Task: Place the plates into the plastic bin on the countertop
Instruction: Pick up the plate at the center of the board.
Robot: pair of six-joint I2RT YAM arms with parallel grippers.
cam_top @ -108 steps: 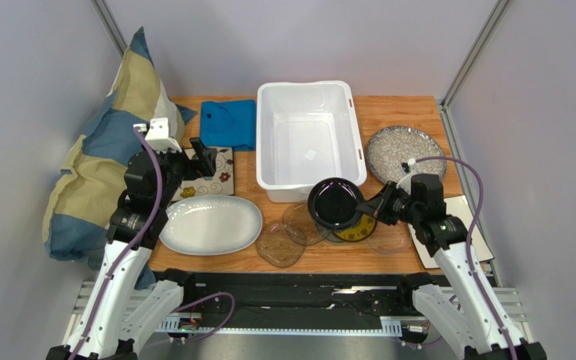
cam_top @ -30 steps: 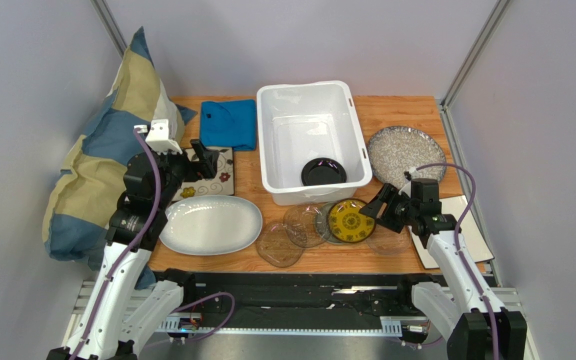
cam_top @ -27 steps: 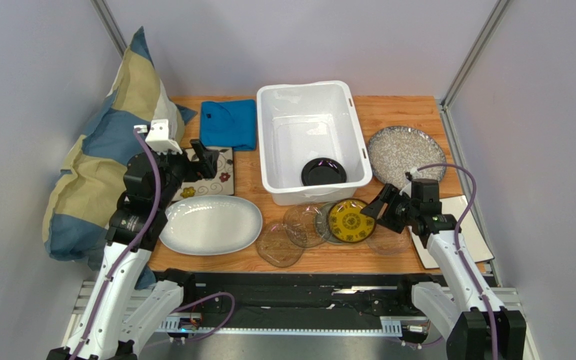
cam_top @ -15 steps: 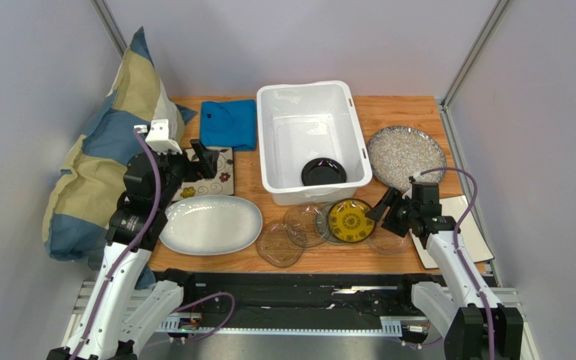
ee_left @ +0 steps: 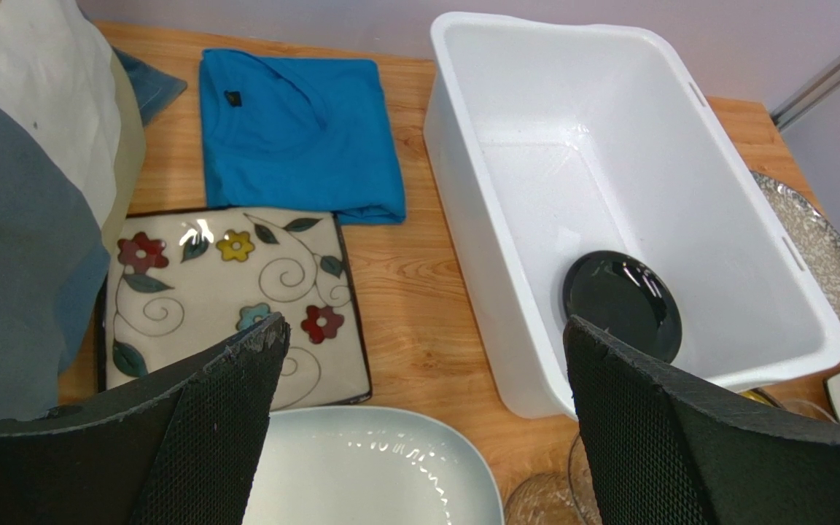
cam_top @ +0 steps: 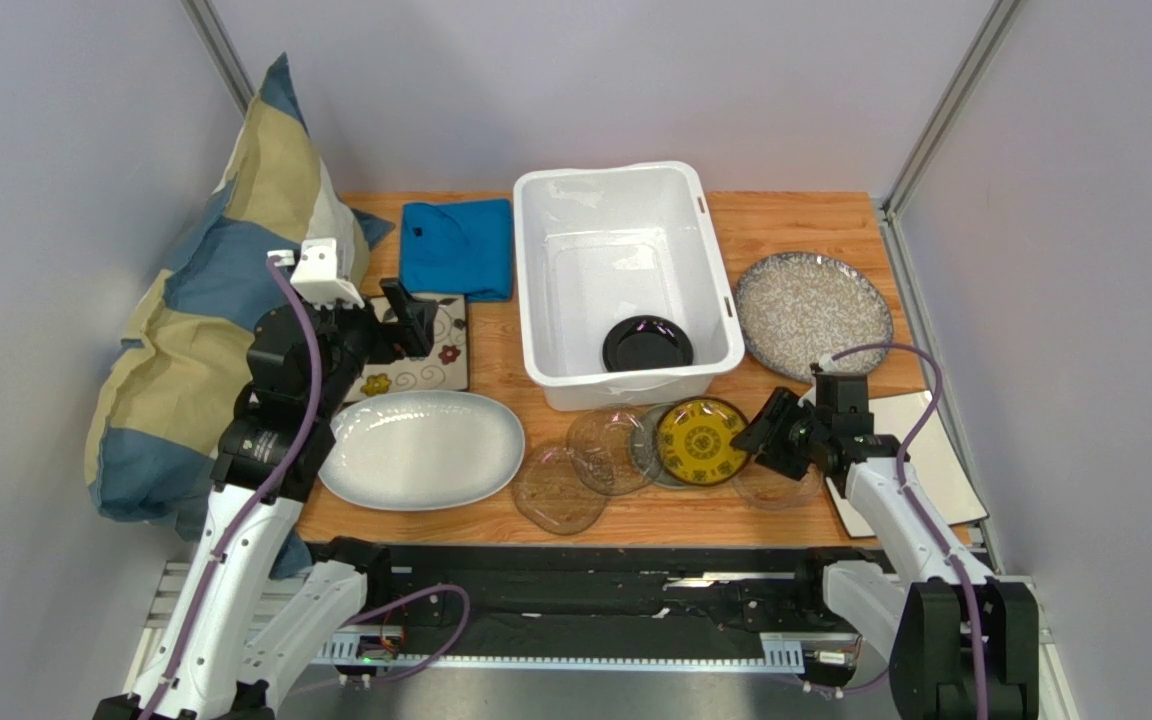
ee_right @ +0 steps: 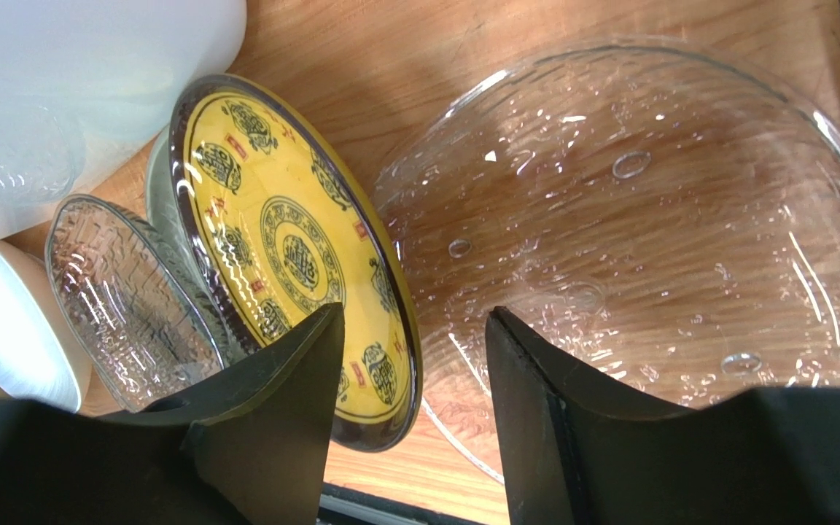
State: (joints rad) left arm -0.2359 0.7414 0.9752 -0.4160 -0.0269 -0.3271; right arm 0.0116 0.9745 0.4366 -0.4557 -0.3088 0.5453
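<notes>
Legible text, labels, brands, numbers, signs: none in any view.

Marks noted, not readable:
- Blue cloth (ee_left: 298, 131), folded, on the counter – one small dark tag (ee_left: 236, 98) near its upper left corner; too small to tell whether it bears lettering.
- Yellow plate (ee_right: 282, 252) – dark ornamental medallions in a ring around a central one; whether any is a written character cannot be told.
- Floral square plate (ee_left: 227, 295) – painted flowers, leaves and scrolls only.
</notes>
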